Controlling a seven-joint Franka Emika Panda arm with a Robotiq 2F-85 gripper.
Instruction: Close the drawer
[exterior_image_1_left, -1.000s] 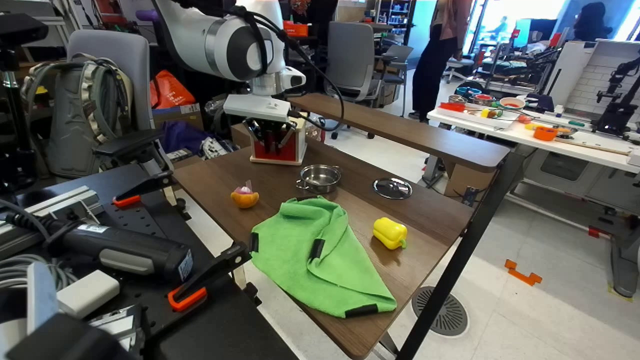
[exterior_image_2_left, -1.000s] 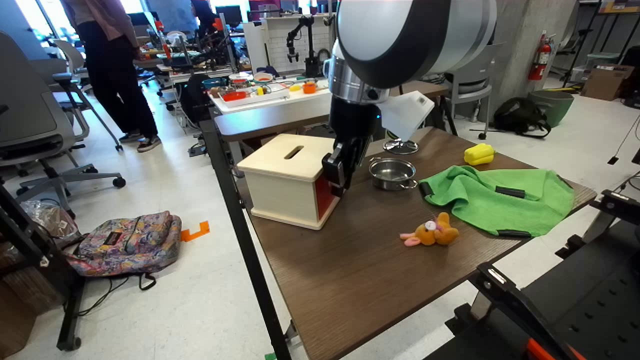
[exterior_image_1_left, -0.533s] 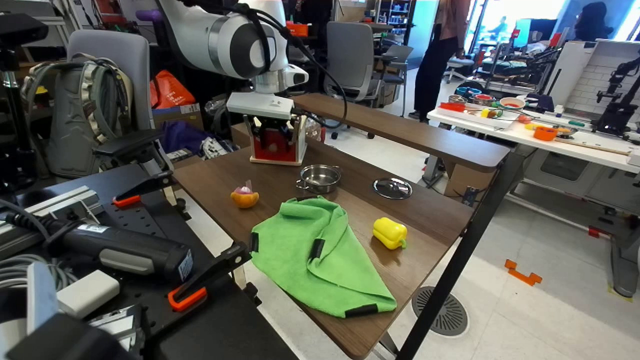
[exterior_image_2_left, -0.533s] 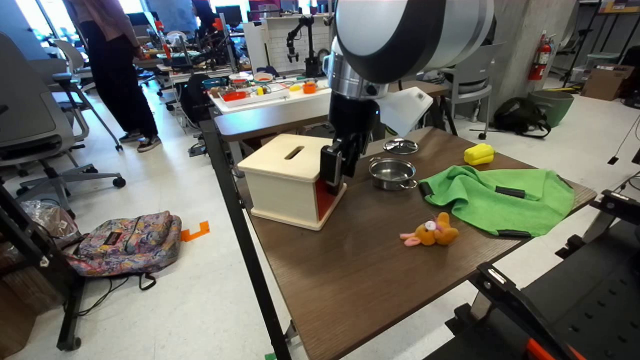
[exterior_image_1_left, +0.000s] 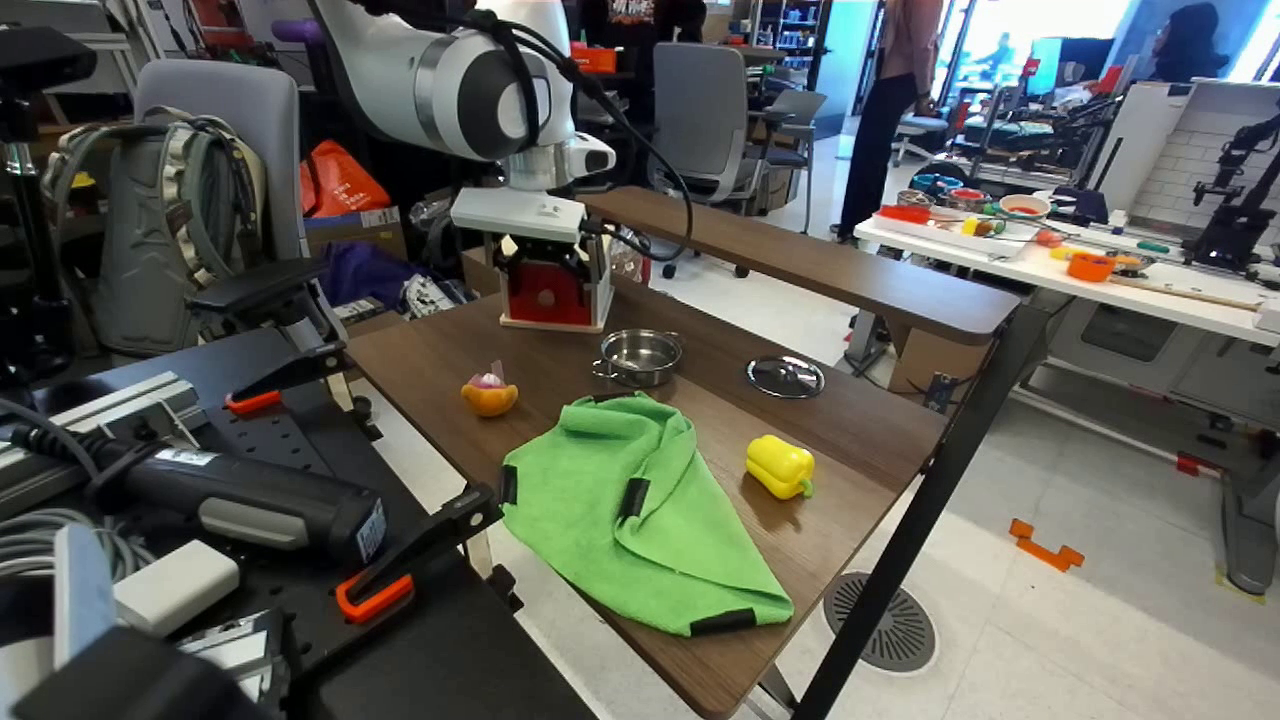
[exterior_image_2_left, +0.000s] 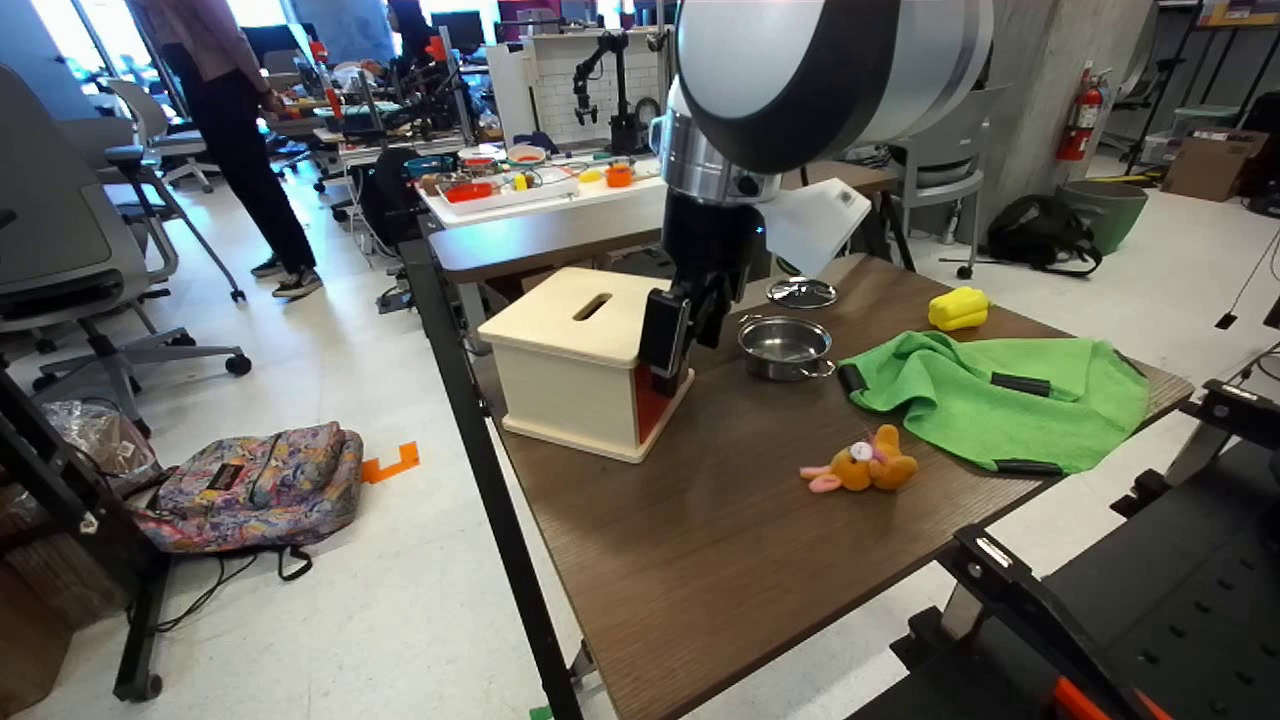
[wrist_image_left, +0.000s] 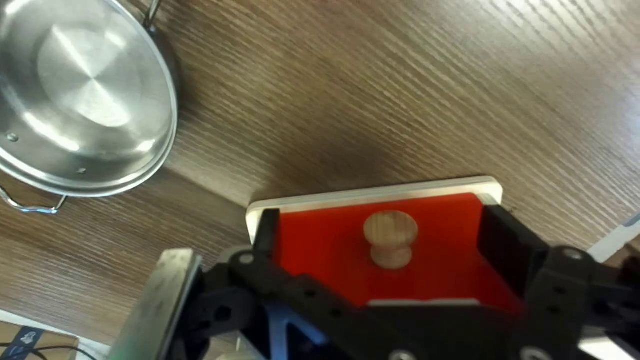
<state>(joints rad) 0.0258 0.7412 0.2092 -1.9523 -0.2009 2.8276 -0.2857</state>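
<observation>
The end effector is spread wide at the drawer, whose red front sits in the box on the tabletop. In the wrist view the knob lies between the fingers, apart from both; contact with the front is unclear.

The flat plain-red drawer front bears a round pale-tan wooden knob; the jointed gripper is black, the grained tabletop streaky brown, the crumpled fabric cloth green with black patches.
</observation>
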